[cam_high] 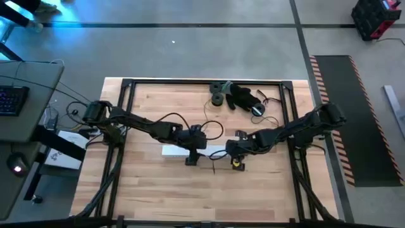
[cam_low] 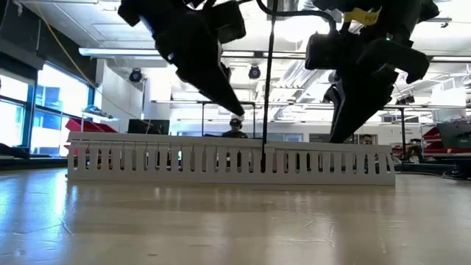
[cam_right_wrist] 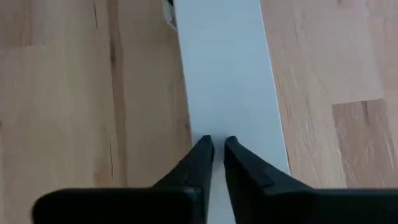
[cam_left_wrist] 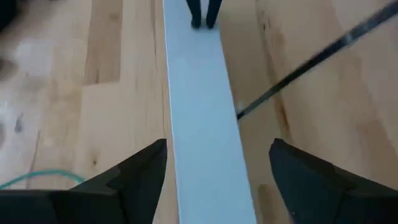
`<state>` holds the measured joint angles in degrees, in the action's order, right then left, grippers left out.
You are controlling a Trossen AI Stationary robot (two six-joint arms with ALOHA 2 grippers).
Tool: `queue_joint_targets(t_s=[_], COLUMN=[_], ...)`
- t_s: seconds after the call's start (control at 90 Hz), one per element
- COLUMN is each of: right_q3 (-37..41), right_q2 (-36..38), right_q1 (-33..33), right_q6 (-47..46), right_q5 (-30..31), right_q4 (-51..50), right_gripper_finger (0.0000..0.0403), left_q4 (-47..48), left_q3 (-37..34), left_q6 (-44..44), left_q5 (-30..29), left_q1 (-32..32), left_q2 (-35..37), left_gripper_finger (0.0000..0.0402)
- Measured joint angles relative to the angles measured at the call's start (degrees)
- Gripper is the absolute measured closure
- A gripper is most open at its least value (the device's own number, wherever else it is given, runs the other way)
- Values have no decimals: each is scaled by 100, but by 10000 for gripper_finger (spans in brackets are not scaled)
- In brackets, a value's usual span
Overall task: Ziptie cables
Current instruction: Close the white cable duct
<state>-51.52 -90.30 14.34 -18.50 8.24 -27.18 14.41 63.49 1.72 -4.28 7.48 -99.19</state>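
1. Nearest in the low view: bare wooden desk [cam_low: 221,221], planks running left to right.
2. Across the middle of that desk: a long white slotted duct [cam_high: 190,151], lid on, lying lengthwise left to right and seen side-on in the low view [cam_low: 228,162].
3. Over the duct's left half: left gripper [cam_high: 192,158], open wide, one dark finger [cam_left_wrist: 140,174] on each side of the white lid, tips apart from it [cam_left_wrist: 217,180].
4. Over the duct's right half: right gripper [cam_high: 234,152], closed to a hairline gap [cam_right_wrist: 219,152], tips pointing down at the lid. Whether touching it, cannot tell.
5. Between the two arms: a thin black strip [cam_low: 268,88], upright in the low view, lower end at the duct. Shown from the left wrist as a slanted dark line [cam_left_wrist: 311,59] ending at the duct's edge.
6. Cables: bundle not to be made out in any view. Only one thin green wire [cam_left_wrist: 37,179] on the wood beside the left gripper.
7. On the right arm: a yellow label [cam_low: 360,15], print too small to read.
8. Towards the desk's far edge: black round parts [cam_high: 218,95], a dark lump [cam_high: 243,97] and a thin dark cord [cam_high: 269,120] among them.
9. Left of the desk: a grey side table with a keyboard [cam_high: 12,100].
10. Far back in the room, above the duct's top edge: a person [cam_low: 235,126].
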Motion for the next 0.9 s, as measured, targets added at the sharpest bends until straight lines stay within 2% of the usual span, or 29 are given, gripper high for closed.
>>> queue_joint_targets(t_s=[0.322,0.556,0.722,0.9], right_q3=[7,1,-5,-7], right_q2=[547,570,561,279], right_q1=[-38,-286,-473,-572], right_q6=[152,563,917,1350], right_q5=[34,17,-327,-623], right_q4=[126,180,16,-135], right_gripper_finger=[232,158,122,108], left_q4=[-275,-254,-206,-233], left_q3=[-298,-298,-298,-299], left_q6=[-254,-256,-295,-302], left_q5=[-32,-67,-90,-100], left_q1=[-21,-17,-17,5], left_q2=[-51,-32,-32,-32], left_gripper_finger=[179,182,182,182])
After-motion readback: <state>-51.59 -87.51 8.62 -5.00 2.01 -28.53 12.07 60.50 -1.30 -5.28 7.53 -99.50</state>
